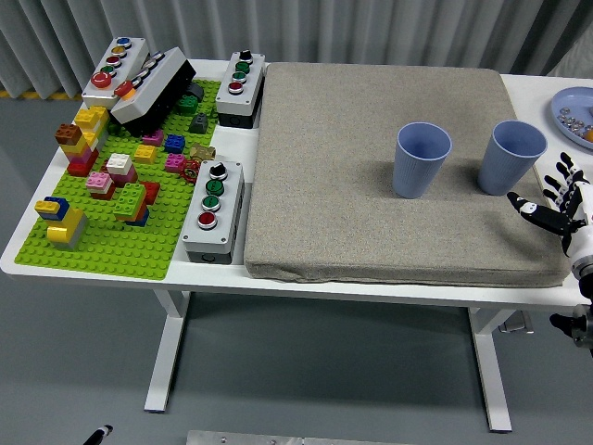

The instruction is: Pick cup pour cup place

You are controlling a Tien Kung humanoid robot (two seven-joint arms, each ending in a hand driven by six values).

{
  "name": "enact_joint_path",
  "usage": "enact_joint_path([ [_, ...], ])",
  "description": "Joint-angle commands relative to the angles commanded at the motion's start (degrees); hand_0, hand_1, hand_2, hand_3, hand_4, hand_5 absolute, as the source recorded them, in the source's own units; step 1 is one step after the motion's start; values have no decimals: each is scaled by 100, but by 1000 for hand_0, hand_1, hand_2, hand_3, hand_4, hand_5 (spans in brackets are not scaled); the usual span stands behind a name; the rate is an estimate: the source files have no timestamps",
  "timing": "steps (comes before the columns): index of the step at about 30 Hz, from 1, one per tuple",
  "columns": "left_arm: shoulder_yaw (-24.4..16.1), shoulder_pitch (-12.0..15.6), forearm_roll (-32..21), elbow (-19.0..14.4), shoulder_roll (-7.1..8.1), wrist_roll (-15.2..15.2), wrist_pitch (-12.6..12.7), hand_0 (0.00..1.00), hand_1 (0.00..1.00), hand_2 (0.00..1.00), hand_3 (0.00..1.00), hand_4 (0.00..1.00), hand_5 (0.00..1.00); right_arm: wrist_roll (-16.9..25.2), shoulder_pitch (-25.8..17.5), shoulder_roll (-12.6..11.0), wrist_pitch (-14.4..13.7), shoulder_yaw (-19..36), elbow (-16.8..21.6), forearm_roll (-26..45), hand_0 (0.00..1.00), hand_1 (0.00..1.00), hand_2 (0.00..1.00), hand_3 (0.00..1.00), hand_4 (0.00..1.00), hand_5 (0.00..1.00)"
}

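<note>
Right hand [562, 206] spread, empty, near right cup [512, 157]

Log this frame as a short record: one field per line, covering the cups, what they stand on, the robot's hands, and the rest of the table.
cups: two blue cups, left cup and right cup, both upright and apart
support: both stand on the grey mat on the white table
right hand: right hand open, fingers spread, beside the right cup, not touching it
left hand: only a fingertip in view, at the bottom edge
left of mat: green brick baseplate with coloured bricks; button boxes around it
far right: blue plate at the table's edge
task state: no cup grasped yet
</note>
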Motion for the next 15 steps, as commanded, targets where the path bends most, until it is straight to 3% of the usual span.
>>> enact_joint_path([
  [15, 120, -52, -35, 0, 13, -19, 5, 864, 833, 900, 797, 644, 998, 50, 474, -3, 80, -217, -434, 164, 908, 890, 989, 998, 881, 177],
])
